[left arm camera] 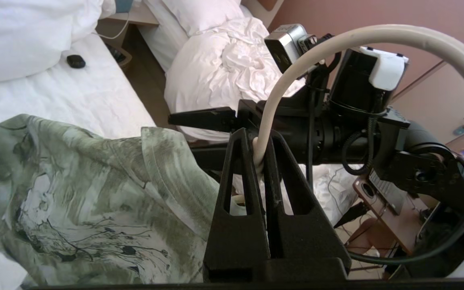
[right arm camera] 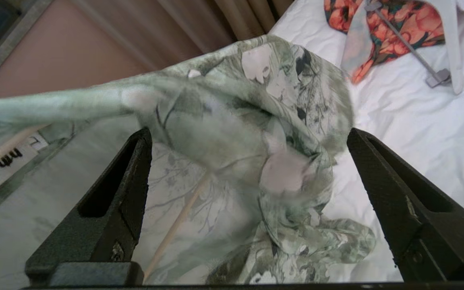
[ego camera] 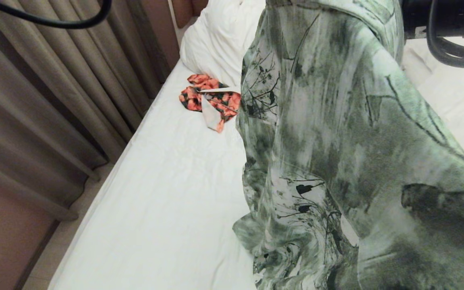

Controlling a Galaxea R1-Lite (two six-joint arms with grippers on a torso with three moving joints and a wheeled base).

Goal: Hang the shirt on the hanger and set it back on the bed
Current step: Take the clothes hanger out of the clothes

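Note:
The green and white shirt [ego camera: 336,141] hangs in the air over the bed [ego camera: 155,181] and fills the right half of the head view. In the left wrist view my left gripper [left arm camera: 257,150] is shut on the base of the cream hanger's hook [left arm camera: 377,34], with the shirt's collar [left arm camera: 167,161] just beside it. My right gripper [right arm camera: 249,133] is open above the shirt's bunched cloth [right arm camera: 264,121], holding nothing. A cream bar of the hanger [right arm camera: 175,225] shows through the cloth. My right arm [ego camera: 445,18] is at the top right of the head view.
An orange-red floral garment [ego camera: 210,100] on a thick white hanger [right arm camera: 451,40] lies near the pillow [ego camera: 216,40]. Curtains [ego camera: 54,100] run along the bed's left side. A second bed with a heaped duvet [left arm camera: 232,68] stands beyond a gap. A small black object [left arm camera: 75,61] lies on the sheet.

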